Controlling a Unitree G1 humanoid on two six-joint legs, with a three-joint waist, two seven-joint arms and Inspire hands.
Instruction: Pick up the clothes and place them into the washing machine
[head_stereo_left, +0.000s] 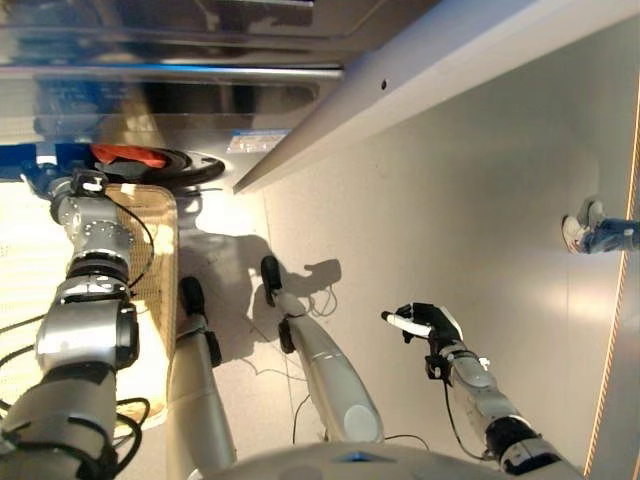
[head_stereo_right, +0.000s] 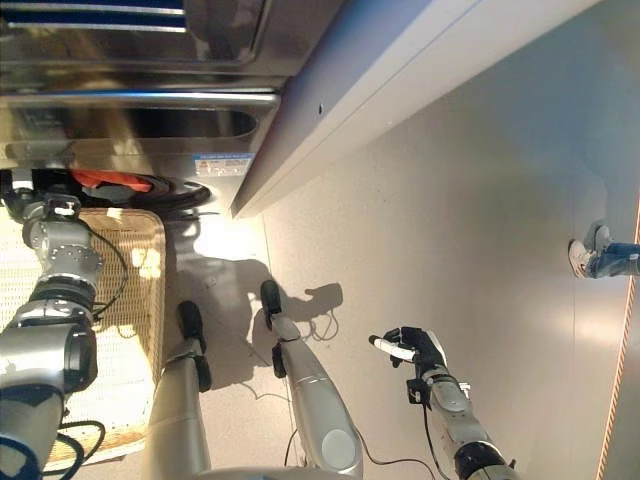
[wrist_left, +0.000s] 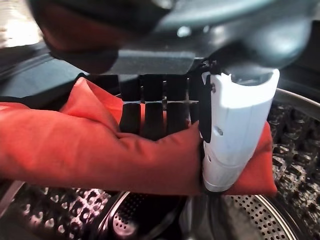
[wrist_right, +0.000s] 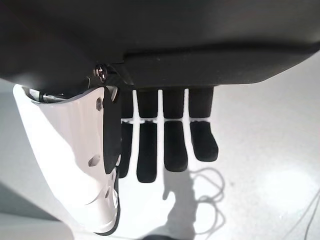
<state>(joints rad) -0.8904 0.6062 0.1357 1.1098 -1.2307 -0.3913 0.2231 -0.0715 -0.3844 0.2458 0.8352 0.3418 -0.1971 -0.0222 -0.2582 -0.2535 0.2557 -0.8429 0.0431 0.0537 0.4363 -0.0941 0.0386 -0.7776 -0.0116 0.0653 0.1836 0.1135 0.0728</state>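
My left hand (wrist_left: 150, 115) is shut on a red cloth (wrist_left: 75, 150), pinched between its fingers and white-covered thumb (wrist_left: 235, 130). It holds the cloth over the perforated steel drum (wrist_left: 280, 210) of the washing machine. In the left eye view the red cloth (head_stereo_left: 130, 155) lies in the machine's dark round opening (head_stereo_left: 195, 168), with my left hand (head_stereo_left: 85, 185) at its edge. The wicker basket (head_stereo_left: 155, 250) sits just beside my left arm, brightly lit. My right hand (head_stereo_left: 425, 322) hangs open and holds nothing over the pale floor; it also shows in the right wrist view (wrist_right: 165, 145).
The washing machine's shiny front (head_stereo_left: 150, 60) spans the upper left. A long white ledge (head_stereo_left: 420, 80) runs diagonally from it to the far right. A person's shoe and jeans leg (head_stereo_left: 592, 232) stand at the right edge. An orange floor line (head_stereo_left: 620, 300) runs along the right side.
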